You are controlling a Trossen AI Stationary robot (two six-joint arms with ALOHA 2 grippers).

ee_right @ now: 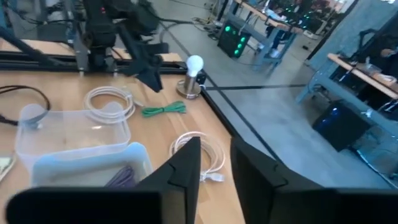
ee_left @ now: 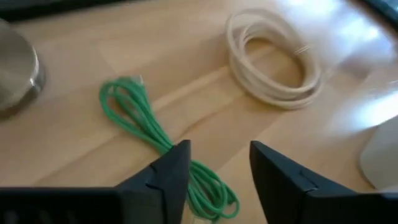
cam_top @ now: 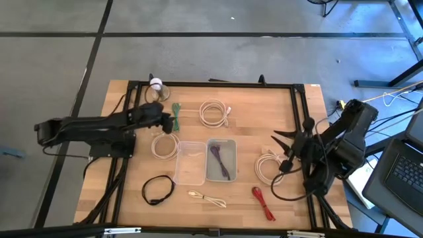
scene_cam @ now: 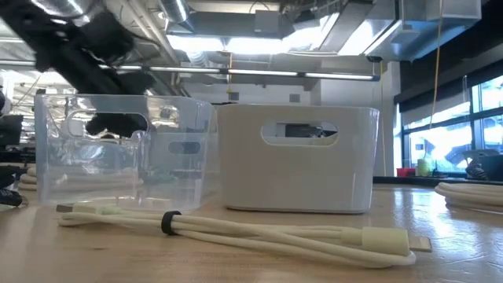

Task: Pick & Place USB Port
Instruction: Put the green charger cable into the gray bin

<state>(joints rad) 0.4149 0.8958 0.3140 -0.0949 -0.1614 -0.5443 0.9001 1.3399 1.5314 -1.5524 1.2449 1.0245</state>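
A green cable (cam_top: 176,114) lies bundled on the table near the far edge; in the left wrist view the green cable (ee_left: 140,115) runs under my fingers. My left gripper (cam_top: 169,123) (ee_left: 217,171) hovers open over the cable's near end and touches nothing. A clear bin (cam_top: 190,162) and a white bin (cam_top: 221,173) sit at the table's middle, and a purple cable (cam_top: 220,158) lies in the white one. My right gripper (cam_top: 283,151) (ee_right: 216,163) waits open near the right edge, above a white coil (cam_top: 267,166).
More cables lie around: a white coil (cam_top: 215,112) far of the bins, another white coil (cam_top: 164,145) beside the clear bin, a black loop (cam_top: 158,188), a cream cable (cam_top: 208,197) (scene_cam: 236,232) and a red cable (cam_top: 262,202) near the front. A small lamp (cam_top: 156,84) stands at the far edge.
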